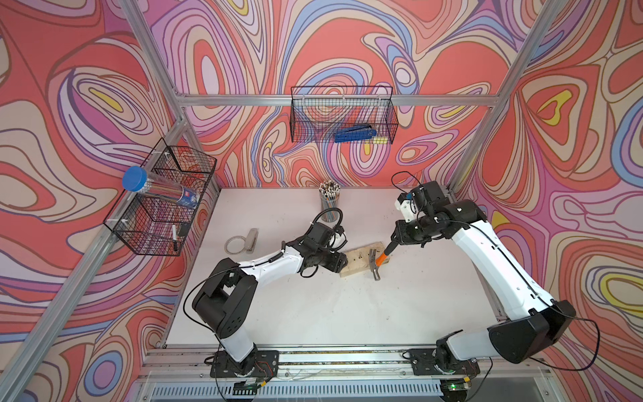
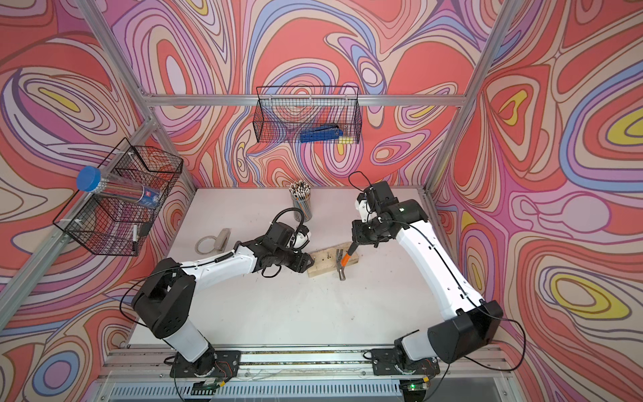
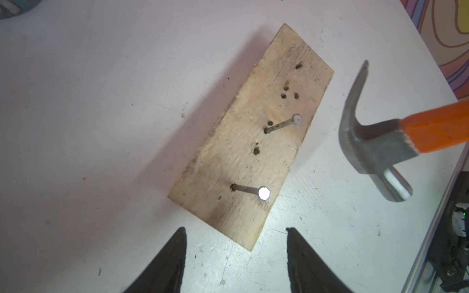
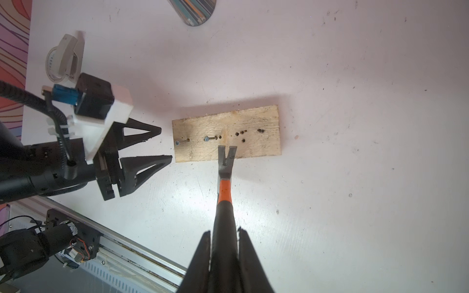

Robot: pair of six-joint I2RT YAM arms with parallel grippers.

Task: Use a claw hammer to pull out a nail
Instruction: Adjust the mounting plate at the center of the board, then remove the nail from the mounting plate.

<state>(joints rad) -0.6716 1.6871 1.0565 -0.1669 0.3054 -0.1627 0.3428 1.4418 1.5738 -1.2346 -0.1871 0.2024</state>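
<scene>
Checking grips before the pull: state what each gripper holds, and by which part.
Right gripper clamps the claw hammer by its black handle. Left gripper is open and holds nothing.

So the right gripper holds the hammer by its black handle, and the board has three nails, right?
No: the board has two nails, clear in the left wrist view. The right gripper does hold the hammer by its black handle.

Both arms reach inward from their bases, elbows bent out to the sides. The left hand [image 4: 165, 144] sits low and tilts downward, its 2 fingers spread apart and gripping nothing. The right hand [image 4: 223, 231] tilts downward, its 2 fingers pinched tight on the claw hammer [image 4: 224, 215] at the black handle.
</scene>
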